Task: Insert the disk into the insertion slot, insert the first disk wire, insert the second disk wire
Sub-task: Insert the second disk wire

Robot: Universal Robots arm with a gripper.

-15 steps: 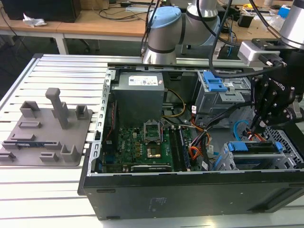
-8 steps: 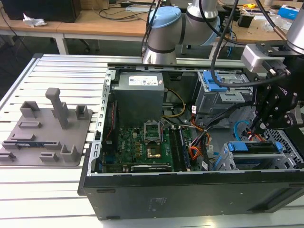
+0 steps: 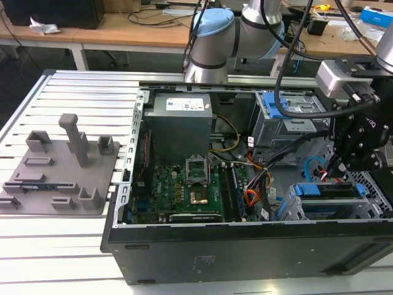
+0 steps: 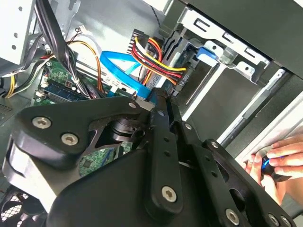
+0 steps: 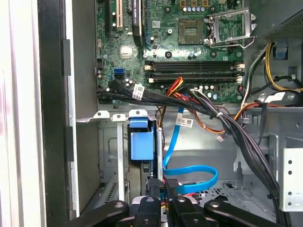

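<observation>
step: wire insertion judged in hand | disk point(image 3: 328, 192) seated in insertion slot point(image 3: 295, 206) | gripper point(image 5: 163, 187) jaws together at connector by blue cable point(image 5: 199, 177), grasp uncertain | next: straight, aligned push needed

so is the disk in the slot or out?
In. The disk sits in the insertion slot; its blue carrier shows at the cage mouth.
</observation>
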